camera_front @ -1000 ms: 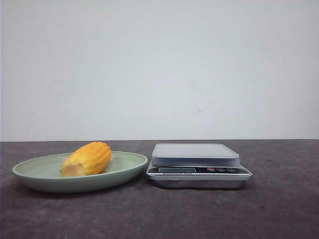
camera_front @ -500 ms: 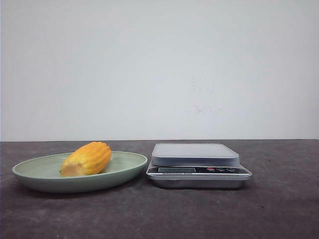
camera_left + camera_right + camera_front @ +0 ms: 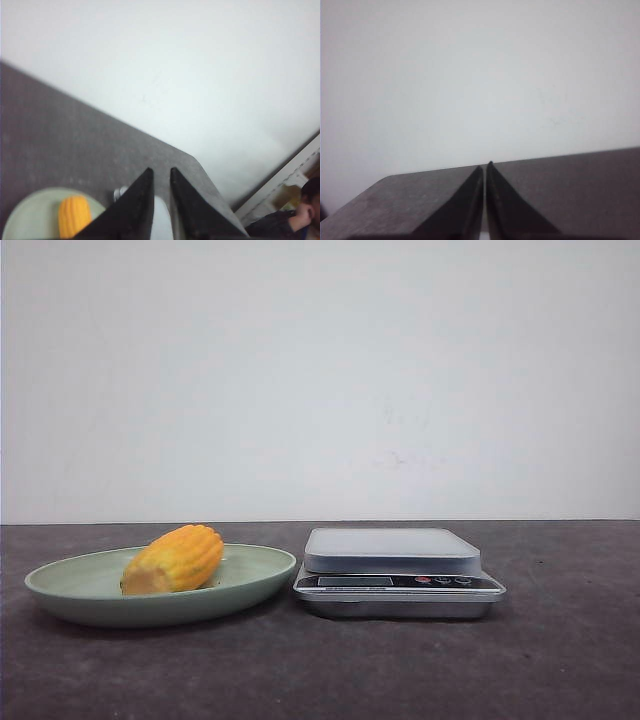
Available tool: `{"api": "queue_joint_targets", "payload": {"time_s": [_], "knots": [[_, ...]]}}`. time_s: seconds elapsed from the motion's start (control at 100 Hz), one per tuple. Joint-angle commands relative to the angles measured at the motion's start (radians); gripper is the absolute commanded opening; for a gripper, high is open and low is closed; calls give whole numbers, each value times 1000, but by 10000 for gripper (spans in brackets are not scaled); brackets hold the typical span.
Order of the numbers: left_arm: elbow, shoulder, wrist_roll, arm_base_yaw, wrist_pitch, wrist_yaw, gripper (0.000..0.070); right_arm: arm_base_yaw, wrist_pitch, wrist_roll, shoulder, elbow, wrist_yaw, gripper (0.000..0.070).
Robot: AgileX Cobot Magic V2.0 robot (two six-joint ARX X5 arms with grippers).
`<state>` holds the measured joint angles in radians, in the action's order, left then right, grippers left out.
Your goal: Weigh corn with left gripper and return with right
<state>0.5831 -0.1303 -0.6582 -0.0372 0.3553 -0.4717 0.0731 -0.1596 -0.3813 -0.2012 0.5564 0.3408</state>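
1. Spreading across the foreground of the front view is one dark grey, faintly speckled tabletop [image 3: 400, 670], bare along its near edge.
2. Sitting further back on it, side by side, are two things: one shallow pale green round plate [image 3: 60, 595] on the left and one silver digital kitchen scale [image 3: 398, 570] with a grey square weighing platform on the right; the plate's rim comes just beside the scale's left edge.
3. Lying on the plate is one corn [image 3: 174, 559], a short stubby yellow-orange cob piece with lengthwise ridged rows, its paler cut end facing the camera and its rounded end pointing away to the right. Nothing grips it.
4. Showing on the scale's front strip are a small display and a few buttons, too small to read.
5. Hanging above the table, the left gripper [image 3: 161, 172] has its two black fingers a narrow gap apart, holding nothing; plate and corn lie beneath it in its wrist view.
6. The right gripper [image 3: 484, 166] has its black fingers pressed nearly together, empty.
7. Behind everything stands one plain white wall [image 3: 320, 380].
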Motion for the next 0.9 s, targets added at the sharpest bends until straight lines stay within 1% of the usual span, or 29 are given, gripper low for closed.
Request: {"api": "queue_joint_targets", "payload": {"time_s": [0.0,0.17,0.23,0.32,0.42,0.53,0.59,0.89], "knots": [[105,-47,130,-2,43,-3,14,3,-34,65,-44,85,5,3],[331,-193,273,-2,198,4,14,3,-200,138,-160,254,2,3],[385,-232,310,4,236,29,14,3,-247,160,-188,290,3,3],[425,-264,310,13,254,61,14,3,-294,168,-204,322,3,3],[428,-272,310,13,257,61,13,3,-298,168,-200,329,12,3],[428,-272,310,13,269,60,13,3,-299,168,-194,330,51,3],[428,-272,310,13,277,60,15,3,-303,168,-194,330,61,3],[428,-271,310,13,330,60,16,3,-320,189,-195,330,49,3]]}}
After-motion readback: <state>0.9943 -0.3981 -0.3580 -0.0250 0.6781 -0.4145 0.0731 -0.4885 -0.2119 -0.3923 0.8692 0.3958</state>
